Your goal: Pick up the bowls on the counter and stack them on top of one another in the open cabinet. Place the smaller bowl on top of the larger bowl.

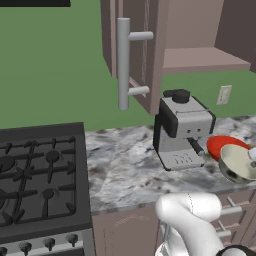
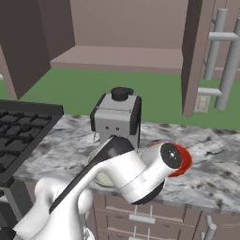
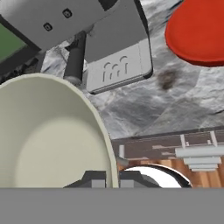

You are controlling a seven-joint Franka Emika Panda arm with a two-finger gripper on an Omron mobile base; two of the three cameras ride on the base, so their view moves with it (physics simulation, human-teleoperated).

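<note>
Gripping the larger bowl (image 3: 48, 135) by its rim, gripper (image 3: 112, 178) clenched, smaller bowl (image 3: 199, 33) beyond, no legible writing.

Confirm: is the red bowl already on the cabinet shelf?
No, the red bowl sits on the marbled counter right of the coffee machine, below the cabinet shelf.

Glossy white rounded arm (image 2: 126, 176) with dark joints, round black-ringed end cap.
</note>
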